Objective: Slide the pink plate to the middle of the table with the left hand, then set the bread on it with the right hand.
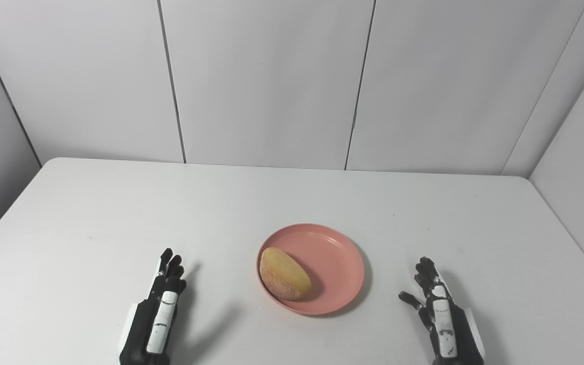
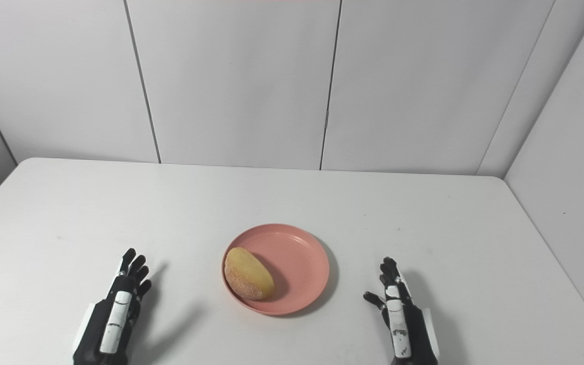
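Pink plate [image 1: 332,253] flat on the white table [image 1: 94,213], near the middle of its width and toward the near edge. Holds one item: bread [image 1: 284,274], an oval golden roll with a sugared underside, lying in the plate's near-left part, its left end against the rim. Rest of the plate bare.

Left hand [image 1: 157,309] well to the left of the plate, not touching it, set edge-on with fingers extended and close together, pointing away from the robot; released, grasping nothing. Right hand [image 1: 436,309] well to the right of the plate, likewise apart from it, fingers extended forward and thumb spread toward the plate; released, grasping nothing. Shadows of both hands on the tabletop beside them.

White panelled walls [image 1: 271,76] behind and at both sides of the table.
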Robot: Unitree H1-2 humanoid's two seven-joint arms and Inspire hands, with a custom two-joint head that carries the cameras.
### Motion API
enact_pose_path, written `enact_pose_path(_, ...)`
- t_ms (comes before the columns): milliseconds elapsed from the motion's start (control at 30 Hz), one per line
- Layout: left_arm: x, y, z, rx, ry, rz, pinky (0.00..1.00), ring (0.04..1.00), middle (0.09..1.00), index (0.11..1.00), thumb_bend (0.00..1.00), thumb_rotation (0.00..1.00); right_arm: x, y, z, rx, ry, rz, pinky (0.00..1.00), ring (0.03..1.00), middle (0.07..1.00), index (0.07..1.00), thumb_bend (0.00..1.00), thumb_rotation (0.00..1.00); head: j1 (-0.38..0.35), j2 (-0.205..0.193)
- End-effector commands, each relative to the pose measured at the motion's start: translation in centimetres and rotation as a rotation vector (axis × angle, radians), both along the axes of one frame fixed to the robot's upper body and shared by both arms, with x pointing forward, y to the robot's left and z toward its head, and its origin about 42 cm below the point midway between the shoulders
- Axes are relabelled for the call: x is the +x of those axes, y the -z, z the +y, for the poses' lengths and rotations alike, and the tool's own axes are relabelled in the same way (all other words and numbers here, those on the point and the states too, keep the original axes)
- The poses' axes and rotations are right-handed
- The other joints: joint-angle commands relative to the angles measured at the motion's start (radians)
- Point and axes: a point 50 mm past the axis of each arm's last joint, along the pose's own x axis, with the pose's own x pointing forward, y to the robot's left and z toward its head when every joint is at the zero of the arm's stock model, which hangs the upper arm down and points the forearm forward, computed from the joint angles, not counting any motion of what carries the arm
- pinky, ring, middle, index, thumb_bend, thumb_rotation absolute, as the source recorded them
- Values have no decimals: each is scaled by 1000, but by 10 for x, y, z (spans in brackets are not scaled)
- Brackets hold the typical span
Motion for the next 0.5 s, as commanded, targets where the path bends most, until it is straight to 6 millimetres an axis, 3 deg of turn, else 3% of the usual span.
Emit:
enact_pose_path(0,1,0,1,27,4,-4,1000,1000,1000,1000,756,881,3,-6,-1,-54,-8,-73,1000,986,975,945,870,1000,-1,6)
enact_pose_path(200,-1,-8,1,49,10,-12,1000,1000,1000,1000,795,881,4,-13,1,-72,-8,-92,1000,980,972,948,916,1000,-4,45)
enact_pose_path(467,-4,-17,1,28,34,-11,1000,1000,1000,1000,765,878,1,-23,0,-33,-18,-70,1000,1000,991,966,839,1000,-5,81)
